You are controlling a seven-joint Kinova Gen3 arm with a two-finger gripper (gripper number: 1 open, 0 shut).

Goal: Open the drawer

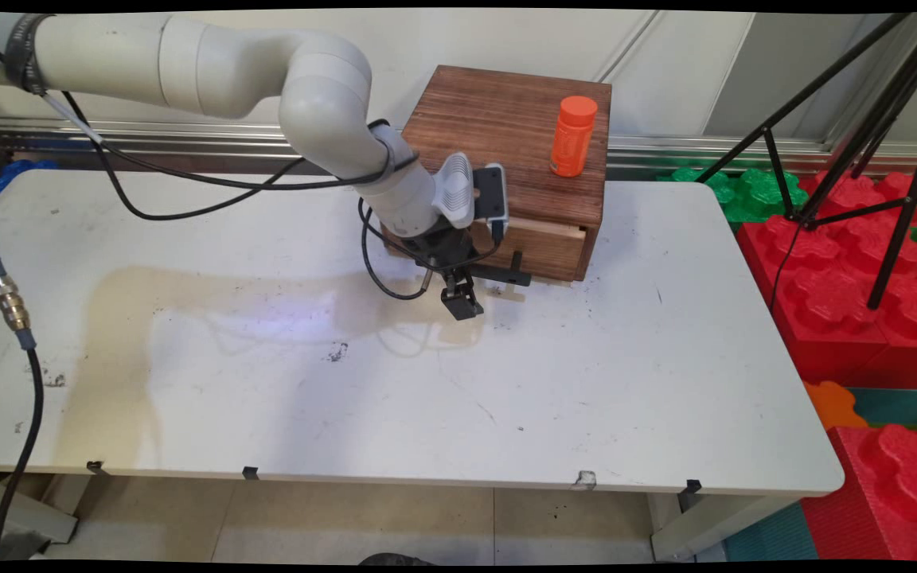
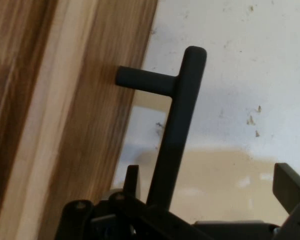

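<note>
A dark wooden box (image 1: 506,127) stands at the back of the white table (image 1: 267,382), with a drawer (image 1: 550,248) in its front face. The drawer's black bar handle (image 1: 510,275) sticks out on a short post. An orange bottle (image 1: 572,137) stands upright on the box's top, near its right edge. My gripper (image 1: 462,306) hangs low in front of the drawer at the handle's left end. In the hand view the gripper (image 2: 210,177) is open and the handle (image 2: 177,130) runs between the fingers, close to the left fingertip (image 2: 132,175). The right fingertip (image 2: 290,185) stands well clear of the bar.
Black tripod legs (image 1: 848,127) and red and green foam blocks (image 1: 840,270) stand beyond the table's right edge. Black cables (image 1: 188,199) hang from the arm over the table's back left. The wall lies right behind the box.
</note>
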